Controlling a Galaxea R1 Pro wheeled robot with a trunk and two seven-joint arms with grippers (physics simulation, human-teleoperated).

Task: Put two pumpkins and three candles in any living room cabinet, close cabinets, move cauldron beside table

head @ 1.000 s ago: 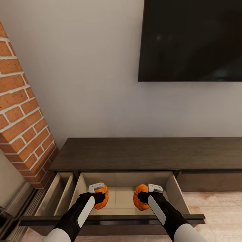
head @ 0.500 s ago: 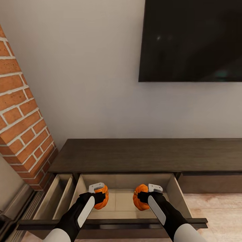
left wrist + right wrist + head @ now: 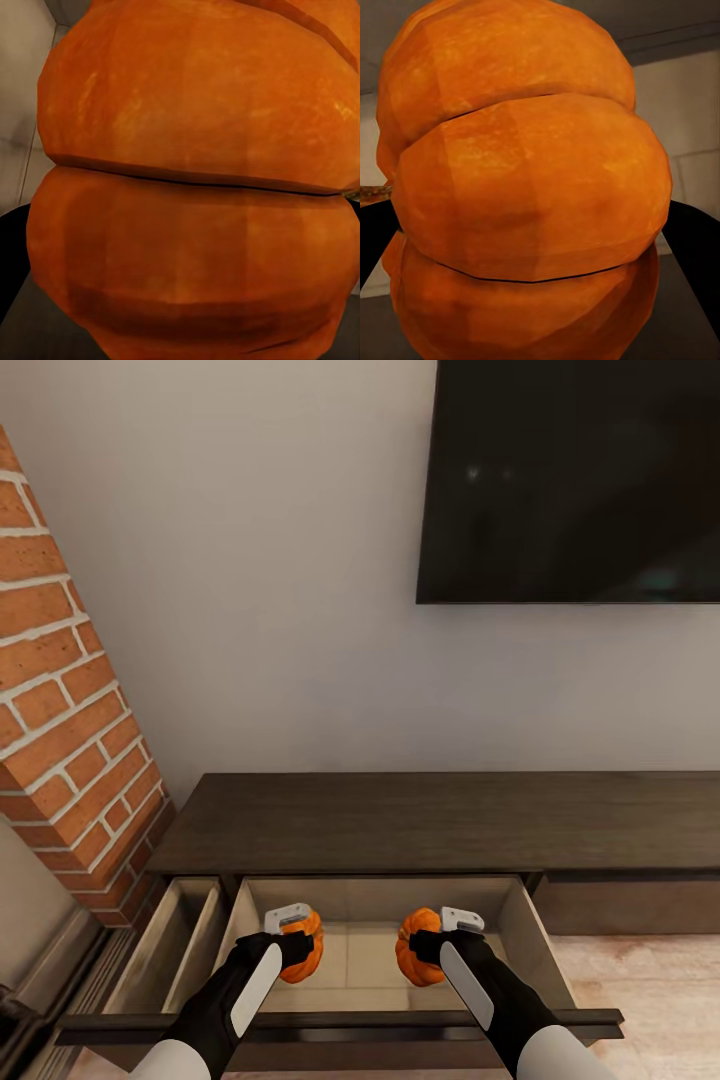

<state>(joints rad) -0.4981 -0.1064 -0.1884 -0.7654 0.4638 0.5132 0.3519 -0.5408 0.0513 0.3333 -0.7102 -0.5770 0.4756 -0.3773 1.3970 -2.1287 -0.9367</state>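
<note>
Two orange ribbed pumpkins hang over the open middle drawer (image 3: 522, 930) of the long dark brown cabinet (image 3: 420, 820). My left gripper (image 3: 294, 938) is shut on the left pumpkin (image 3: 306, 948), whose orange skin (image 3: 195, 187) looms close in the left wrist view. My right gripper (image 3: 432, 940) is shut on the right pumpkin (image 3: 416, 950), seen large (image 3: 525, 195) from the right wrist. Both pumpkins sit above the drawer's pale wood floor, about a hand's width apart. Candles and cauldron are out of view.
A second, narrower drawer (image 3: 165, 950) stands open to the left. A brick column (image 3: 70, 700) rises at the left, and a black TV (image 3: 570, 480) hangs on the wall above the cabinet. Light wood floor (image 3: 650, 980) shows at the right.
The view has shifted slightly, so the cabinet sits a little lower and further right in the picture. Both grippers hold the pumpkins in the same place over the drawer.
</note>
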